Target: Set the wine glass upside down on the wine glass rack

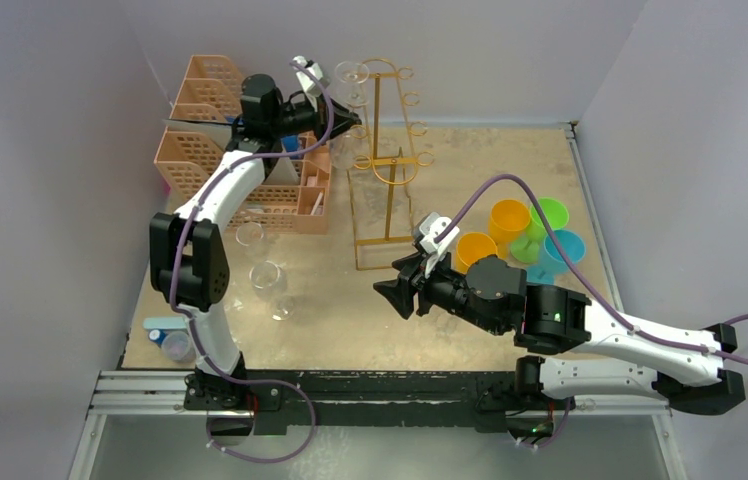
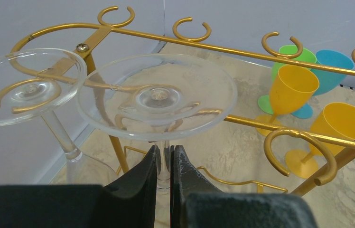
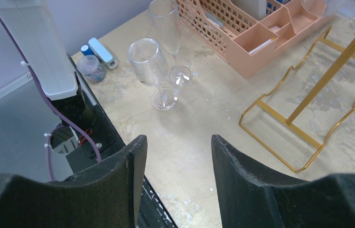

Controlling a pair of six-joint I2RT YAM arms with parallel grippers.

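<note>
My left gripper [image 2: 164, 149] is shut on the stem of a clear wine glass [image 2: 190, 90], held upside down with its round foot on top. The foot is level with the top arm of the gold wine glass rack [image 2: 242, 53], and a ring hook shows through it; I cannot tell whether it rests on the hook. Another clear glass [image 2: 28, 88] hangs upside down in the hook to its left. From above, the left gripper [image 1: 348, 124] is at the upper left of the rack [image 1: 390, 160]. My right gripper [image 3: 175, 142] is open and holds nothing, high over the table before the rack's base [image 3: 299, 123].
A peach lattice organizer [image 1: 200, 150] stands left of the rack, under the left arm. Clear glasses [image 3: 154, 71] stand on the table near the left arm's base. Coloured plastic goblets [image 1: 525, 235] cluster right of the rack. A small jar and stapler [image 1: 165, 335] lie at the near left edge.
</note>
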